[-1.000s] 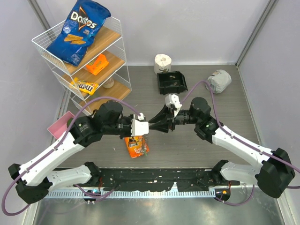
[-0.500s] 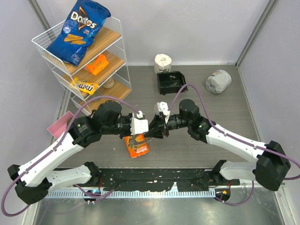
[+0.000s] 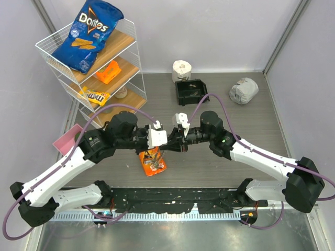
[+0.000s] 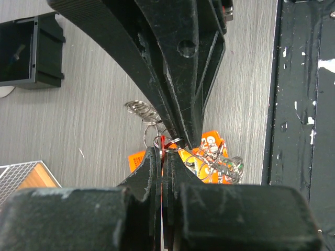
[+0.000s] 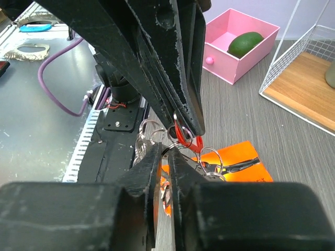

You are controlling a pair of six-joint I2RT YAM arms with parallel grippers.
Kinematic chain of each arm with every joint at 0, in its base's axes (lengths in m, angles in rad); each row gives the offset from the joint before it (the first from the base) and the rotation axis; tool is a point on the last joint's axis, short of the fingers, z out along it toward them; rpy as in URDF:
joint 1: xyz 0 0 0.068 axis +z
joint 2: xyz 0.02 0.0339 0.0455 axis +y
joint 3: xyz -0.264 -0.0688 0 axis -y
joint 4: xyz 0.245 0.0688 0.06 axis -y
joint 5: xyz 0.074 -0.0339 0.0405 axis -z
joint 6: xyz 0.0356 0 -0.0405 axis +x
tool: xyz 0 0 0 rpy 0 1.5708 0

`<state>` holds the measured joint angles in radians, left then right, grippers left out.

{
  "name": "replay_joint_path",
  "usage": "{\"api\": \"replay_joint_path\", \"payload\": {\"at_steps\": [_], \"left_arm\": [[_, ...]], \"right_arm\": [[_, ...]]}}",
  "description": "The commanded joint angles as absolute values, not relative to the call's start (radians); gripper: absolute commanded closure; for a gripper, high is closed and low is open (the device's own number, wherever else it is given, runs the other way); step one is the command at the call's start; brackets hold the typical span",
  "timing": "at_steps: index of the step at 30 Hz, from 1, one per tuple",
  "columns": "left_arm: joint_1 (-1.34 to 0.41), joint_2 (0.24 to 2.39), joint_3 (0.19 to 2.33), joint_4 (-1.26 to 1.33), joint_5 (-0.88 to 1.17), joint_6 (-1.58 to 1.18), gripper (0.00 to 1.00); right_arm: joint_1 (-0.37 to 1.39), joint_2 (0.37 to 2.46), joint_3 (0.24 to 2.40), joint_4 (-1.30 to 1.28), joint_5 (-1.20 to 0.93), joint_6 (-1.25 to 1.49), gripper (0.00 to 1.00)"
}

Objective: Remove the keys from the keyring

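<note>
Top external: left tool (image 3: 166, 147), right tool (image 3: 173, 145) tip-to-tip

Keyring (image 4: 140, 109): thin silvery wire loops, linked together, hanging in the air just above the orange packet (image 4: 212, 142). Red-headed key (image 5: 184, 137) sits at the top of the cluster. Other keys (image 4: 217, 166): small, silvery, tangled, dangling over the packet's face. None detached.
</note>
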<state>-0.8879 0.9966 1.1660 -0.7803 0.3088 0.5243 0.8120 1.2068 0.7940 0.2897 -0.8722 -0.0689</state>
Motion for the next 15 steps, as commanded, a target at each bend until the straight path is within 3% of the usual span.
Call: {"api": "replay_joint_path", "payload": {"at_steps": [1,8,15], "left_arm": [[-0.885,0.997,1.203,-0.703,0.331,0.494,1.0],[-0.884,0.95,1.175,-0.7,0.126,0.325,1.0],[-0.884,0.884,1.085,-0.679,0.107,0.226,1.0]], "right_arm": [[0.821,1.189,0.816,0.341,-0.845,-0.06,0.91],[0.819,1.155,0.779,0.341,-0.825,-0.083,0.95],[0.819,1.14,0.749,0.408,-0.841,-0.051,0.95]]}}
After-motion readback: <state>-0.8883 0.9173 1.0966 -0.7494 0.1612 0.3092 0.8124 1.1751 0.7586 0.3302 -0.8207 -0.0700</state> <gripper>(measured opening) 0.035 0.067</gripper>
